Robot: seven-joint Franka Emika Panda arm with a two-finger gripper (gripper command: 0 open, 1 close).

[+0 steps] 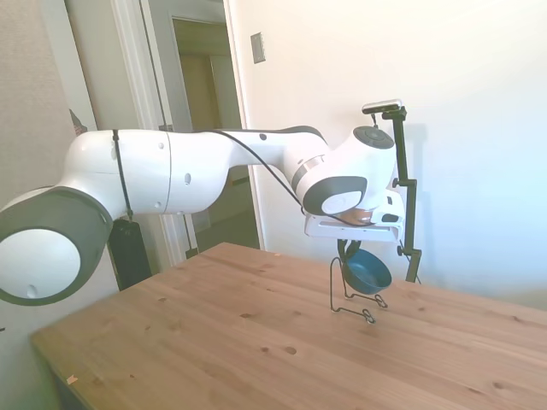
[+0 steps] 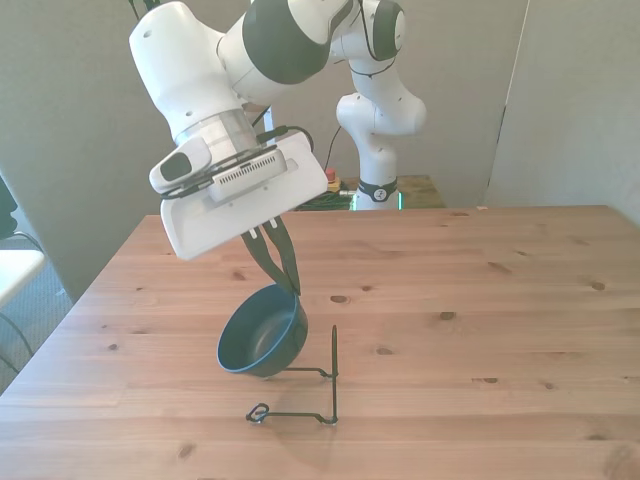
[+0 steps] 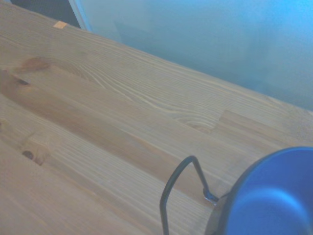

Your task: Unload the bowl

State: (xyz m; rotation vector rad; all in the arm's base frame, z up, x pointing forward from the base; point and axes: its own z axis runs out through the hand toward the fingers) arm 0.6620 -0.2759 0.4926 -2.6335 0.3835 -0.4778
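No readable text, label, brand name, number or sign appears in any of the three views. The white robot arm (image 2: 250, 60), the teal bowl (image 2: 262, 333) and the wooden tabletop (image 2: 480, 300) all show plain surfaces without lettering or printed markings.

You see the bowl (image 3: 274, 196) cut off by the wrist view's edge; the jaws' tips are out of its frame.
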